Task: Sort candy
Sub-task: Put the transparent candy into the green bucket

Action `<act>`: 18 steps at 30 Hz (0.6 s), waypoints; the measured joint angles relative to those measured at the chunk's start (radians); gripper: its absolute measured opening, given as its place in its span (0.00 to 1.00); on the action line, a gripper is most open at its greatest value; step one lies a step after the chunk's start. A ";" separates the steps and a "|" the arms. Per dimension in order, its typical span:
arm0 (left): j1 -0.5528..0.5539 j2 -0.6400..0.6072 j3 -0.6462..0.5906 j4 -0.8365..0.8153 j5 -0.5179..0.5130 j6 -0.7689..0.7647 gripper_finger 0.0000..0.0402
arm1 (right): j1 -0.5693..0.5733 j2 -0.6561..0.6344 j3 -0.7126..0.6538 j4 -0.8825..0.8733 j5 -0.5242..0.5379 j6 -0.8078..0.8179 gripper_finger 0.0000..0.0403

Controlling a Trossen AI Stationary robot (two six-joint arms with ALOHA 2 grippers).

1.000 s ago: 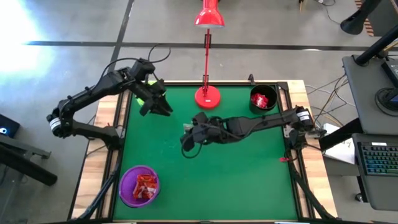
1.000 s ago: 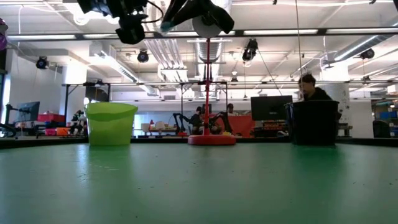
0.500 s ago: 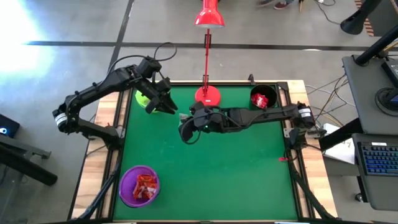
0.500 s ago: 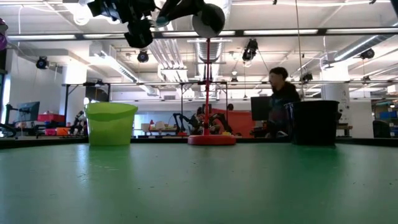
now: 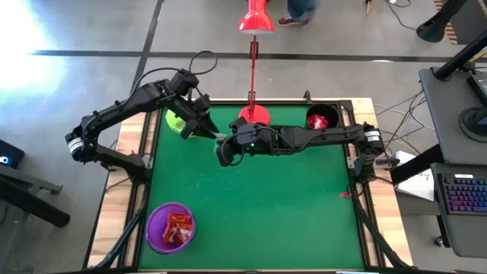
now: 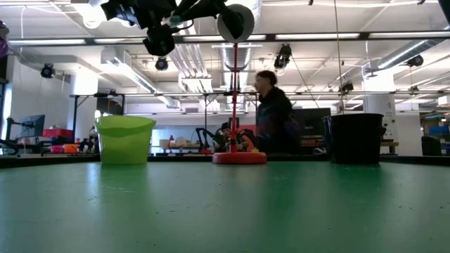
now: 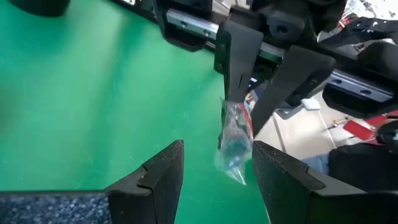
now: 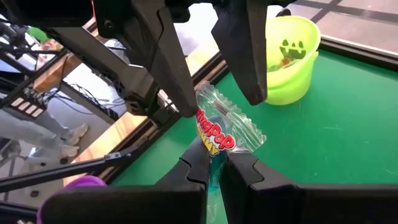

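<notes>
Mid-air handoff: right gripper [image 8: 214, 163] clenched on clear candy [image 8: 225, 127], left gripper [image 7: 214, 163] spread around it. Early release could drop it onto the table [image 5: 259, 205].

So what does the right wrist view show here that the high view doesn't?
Only the right wrist view: the right gripper shut on a clear-wrapped candy, held up between the left gripper's open fingers. Only the high view: the black cup and red lamp. Both: the purple cup, lime-green cup and green table.
</notes>
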 joint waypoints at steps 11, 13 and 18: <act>-0.001 0.001 0.000 0.042 0.016 0.003 0.41 | -0.011 0.000 0.000 0.011 -0.002 -0.010 0.03; -0.001 0.001 0.000 0.048 0.026 0.003 0.40 | -0.013 0.000 0.000 0.011 -0.002 -0.010 0.03; -0.003 0.004 0.000 0.049 0.026 0.003 0.37 | -0.017 0.000 0.000 0.012 -0.002 -0.010 0.03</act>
